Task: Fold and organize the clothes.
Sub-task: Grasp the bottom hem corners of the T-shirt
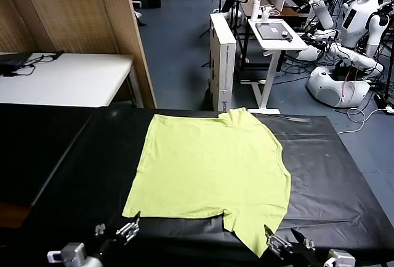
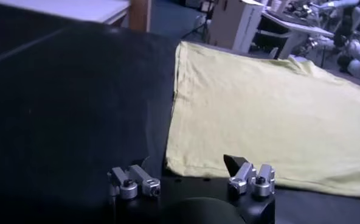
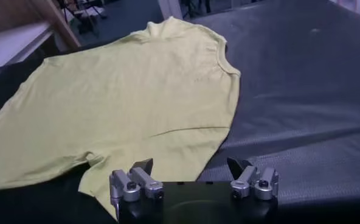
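The clothes are one lime short-sleeved T-shirt (image 1: 209,168) spread flat on the black table (image 1: 332,175), lying sideways with its hem toward my left and its neck edge toward my right. One sleeve points to the far edge, the other to the near edge. My left gripper (image 1: 118,230) hovers open at the near edge, just short of the shirt's near hem corner (image 2: 177,167). My right gripper (image 1: 286,241) stands open beside the near sleeve (image 3: 101,182). In the wrist views the left gripper (image 2: 189,167) and right gripper (image 3: 190,165) hold nothing, with the T-shirt (image 2: 271,115) (image 3: 131,103) ahead of them.
Black cloth covers the whole table. Behind it stand a white table (image 1: 68,76) at far left, a wooden panel (image 1: 74,8), an upright cardboard box (image 1: 223,58), a white desk (image 1: 277,33) and other white robots (image 1: 345,64) at far right.
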Robot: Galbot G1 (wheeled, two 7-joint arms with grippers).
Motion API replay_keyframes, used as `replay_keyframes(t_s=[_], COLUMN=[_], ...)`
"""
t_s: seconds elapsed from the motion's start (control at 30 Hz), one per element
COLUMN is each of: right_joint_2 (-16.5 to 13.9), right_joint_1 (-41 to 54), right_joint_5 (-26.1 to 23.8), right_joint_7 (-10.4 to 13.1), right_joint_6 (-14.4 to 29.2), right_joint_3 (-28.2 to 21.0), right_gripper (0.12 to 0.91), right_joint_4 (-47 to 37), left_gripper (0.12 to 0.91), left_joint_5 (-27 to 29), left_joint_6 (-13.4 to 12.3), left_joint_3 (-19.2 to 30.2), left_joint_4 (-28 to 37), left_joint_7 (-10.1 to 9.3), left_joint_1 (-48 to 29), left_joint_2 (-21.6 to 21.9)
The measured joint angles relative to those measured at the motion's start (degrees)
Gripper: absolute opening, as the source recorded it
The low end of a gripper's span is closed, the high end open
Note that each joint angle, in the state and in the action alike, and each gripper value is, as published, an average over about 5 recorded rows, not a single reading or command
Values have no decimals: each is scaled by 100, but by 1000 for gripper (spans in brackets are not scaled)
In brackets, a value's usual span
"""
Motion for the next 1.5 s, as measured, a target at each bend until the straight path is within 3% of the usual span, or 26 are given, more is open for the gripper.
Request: replay_keyframes(t_s=[0.07, 0.2, 0.43, 0.63, 0.73, 0.87, 0.97, 1.17, 1.5], right_joint_2=[5, 23, 61, 82, 85, 84, 77, 18, -86], right_joint_1=[-1, -1, 34, 44, 48, 40, 13, -101, -438], right_joint_5=[-4, -21, -24, -24, -23, -18, -10, 5, 9], right_joint_7=[0, -2, -28, -51, -54, -55, -53, -1, 344], right_joint_6=[3, 17, 25, 42, 46, 50, 44, 16, -279], right_joint_3=[-5, -26, -60, -74, -79, -80, -78, -28, 114], right_gripper=[907, 907, 876, 661, 540, 344, 241, 151, 140], right_joint_4=[-11, -78, -223, -320, -344, -361, -329, -180, 182], left_gripper=[814, 662, 628, 591, 499, 295, 205, 146, 147], left_joint_5=[-1, -4, 42, 94, 103, 110, 122, 150, 299], left_joint_6=[-7, -31, -79, -102, -120, -141, -153, -170, -216], left_joint_3=[1, 2, 45, 83, 81, 76, 76, 81, 82], left_joint_4=[0, 1, 73, 92, 97, 112, 125, 123, -25], left_joint_7=[0, 0, 16, 26, 30, 35, 38, 54, 62], left_joint_1=[-1, -4, -41, -40, -32, -33, -39, -23, 140], left_joint_2=[0, 5, -26, -52, -45, -34, -33, -39, -93])
